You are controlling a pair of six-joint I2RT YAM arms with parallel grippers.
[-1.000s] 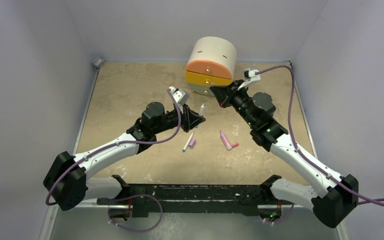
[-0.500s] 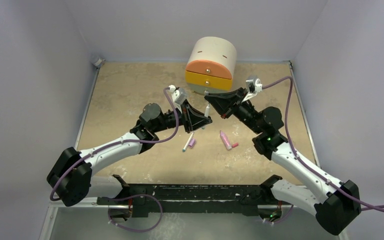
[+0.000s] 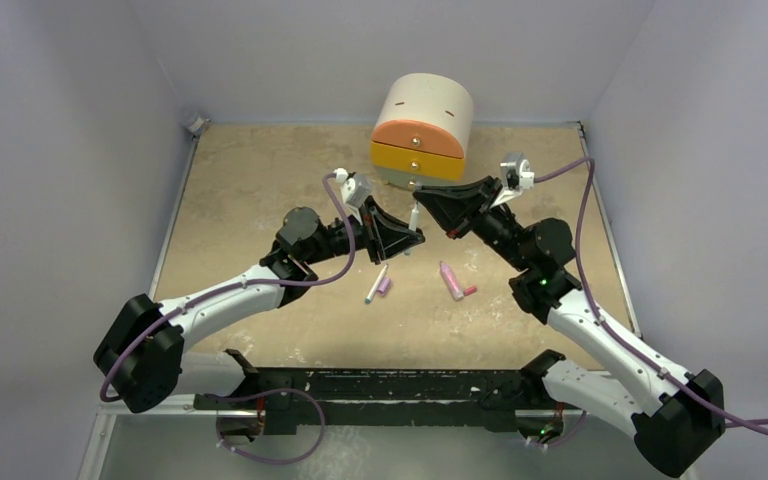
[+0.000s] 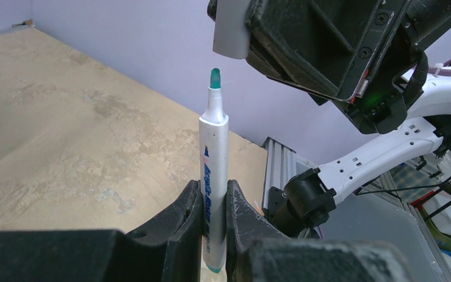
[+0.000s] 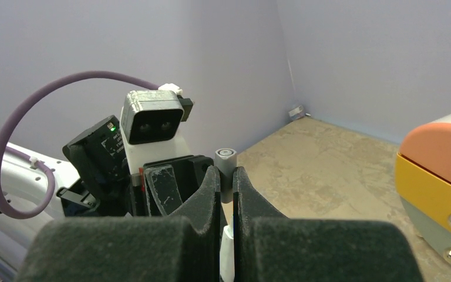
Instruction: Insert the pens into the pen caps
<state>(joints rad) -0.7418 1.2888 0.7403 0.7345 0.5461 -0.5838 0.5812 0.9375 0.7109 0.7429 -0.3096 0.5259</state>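
Note:
My left gripper [image 3: 407,236] [image 4: 214,189] is shut on a white pen [image 4: 214,170] and holds it upright above the table, teal tip [image 4: 215,77] up; it also shows in the top view [image 3: 415,216]. My right gripper [image 3: 430,203] [image 5: 227,176] is shut on a dark grey cap [image 5: 226,166]. The cap [image 4: 231,29] hangs just above the pen tip and a little to its right, with a small gap. A second pen [image 3: 376,284] lies beside a purple cap [image 3: 386,286]. A pink pen [image 3: 450,280] lies beside a reddish-pink cap [image 3: 470,291].
A rounded drawer unit [image 3: 421,128] with orange and yellow drawer fronts stands at the back, just behind both grippers; it shows at the right of the right wrist view [image 5: 440,176]. Grey walls close the table on three sides.
My right gripper has risen with the grey cap and now sits over the pen tip. My left gripper has moved a little right with the pen, toward the cap.

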